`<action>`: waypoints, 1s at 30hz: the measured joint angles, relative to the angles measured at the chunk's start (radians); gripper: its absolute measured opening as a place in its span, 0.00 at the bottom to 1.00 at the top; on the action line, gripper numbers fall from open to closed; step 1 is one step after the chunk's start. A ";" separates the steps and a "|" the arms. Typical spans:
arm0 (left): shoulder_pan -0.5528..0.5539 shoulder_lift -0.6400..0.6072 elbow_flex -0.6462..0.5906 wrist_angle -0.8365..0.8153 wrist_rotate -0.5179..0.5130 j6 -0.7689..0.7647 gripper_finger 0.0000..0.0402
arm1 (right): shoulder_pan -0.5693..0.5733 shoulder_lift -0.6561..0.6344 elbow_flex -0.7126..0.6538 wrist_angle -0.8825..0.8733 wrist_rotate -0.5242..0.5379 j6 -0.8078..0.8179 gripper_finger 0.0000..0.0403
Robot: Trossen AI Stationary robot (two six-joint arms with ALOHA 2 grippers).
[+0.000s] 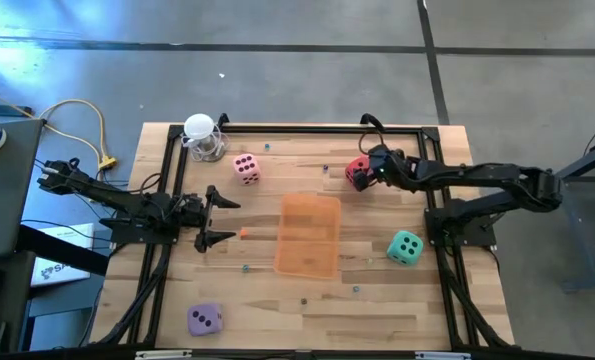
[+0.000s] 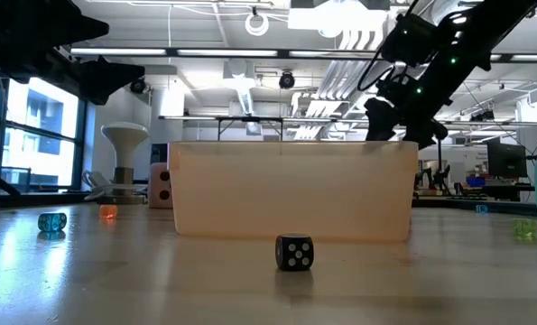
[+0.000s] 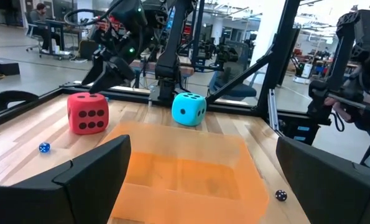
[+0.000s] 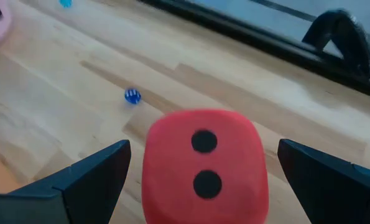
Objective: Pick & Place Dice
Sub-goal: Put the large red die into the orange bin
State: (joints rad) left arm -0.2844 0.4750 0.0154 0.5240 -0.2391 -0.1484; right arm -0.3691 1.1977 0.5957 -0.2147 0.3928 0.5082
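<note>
Four big soft dice lie on the wooden desk (image 1: 377, 310), well apart from each other. Near the far edge is the pink die (image 1: 245, 168), close to a small white stand (image 1: 201, 136). At the far right is the red die (image 1: 358, 172), the teal-green die (image 1: 405, 247) sits on the right side, and the lilac-purple die (image 1: 204, 319) is alone at the near left corner.

Between them, in the middle of the desk, stands the translucent orange tray (image 1: 309, 235) — no die is inside it.

The right pincer (image 1: 374, 166) is at the red die. In its wrist view the two dark fingers (image 4: 85, 177) stand wide apart with the red die (image 4: 202, 165) between them, its two-pip face up; I see no finger touching the cube.

The left pincer (image 1: 214, 217) hangs just beside the left side of the tray, its fingers (image 3: 88, 177) spread apart and holding nothing, pointing across the tray toward the red and teal dice.

Several tiny dice are scattered on the wood — a blue one (image 4: 132, 96) near the red die, a black one (image 2: 294, 252) at the near side of the tray.
</note>
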 joint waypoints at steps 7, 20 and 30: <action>0.000 0.000 0.000 0.000 0.000 0.001 0.97 | -0.006 0.062 0.000 0.034 -0.050 -0.040 0.99; 0.000 0.000 0.000 0.000 0.000 -0.002 0.97 | 0.002 0.109 0.001 0.092 -0.002 -0.091 0.99; 0.000 0.000 0.000 -0.001 0.000 -0.001 0.97 | 0.031 0.068 0.000 0.112 0.010 -0.124 0.99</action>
State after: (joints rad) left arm -0.2840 0.4751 0.0154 0.5229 -0.2390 -0.1497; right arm -0.3378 1.2655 0.5957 -0.1029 0.4026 0.3840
